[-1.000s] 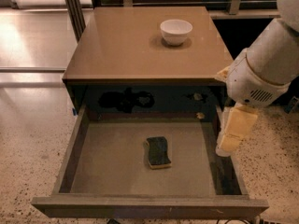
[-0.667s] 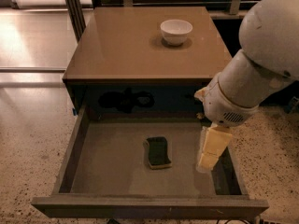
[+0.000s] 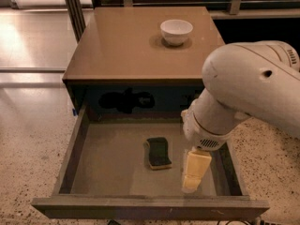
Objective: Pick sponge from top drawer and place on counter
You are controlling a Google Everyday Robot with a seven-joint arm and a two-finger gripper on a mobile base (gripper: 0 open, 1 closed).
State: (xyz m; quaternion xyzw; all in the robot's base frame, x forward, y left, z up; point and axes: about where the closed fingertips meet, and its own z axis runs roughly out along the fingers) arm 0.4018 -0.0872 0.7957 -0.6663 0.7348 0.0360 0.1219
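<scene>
The sponge, dark green on top with a yellow edge, lies flat on the grey floor of the open top drawer, near its middle. My gripper hangs on the white arm inside the drawer, just right of the sponge and apart from it, near the front right. The tan-brown counter sits above the drawer.
A white bowl stands on the counter at the back right. The big white arm covers the drawer's right side and the counter's right front corner. Speckled floor lies on both sides of the cabinet.
The arm has swung left and lower into the drawer, bringing the gripper from the right wall to just beside the sponge. The sponge has not moved.
</scene>
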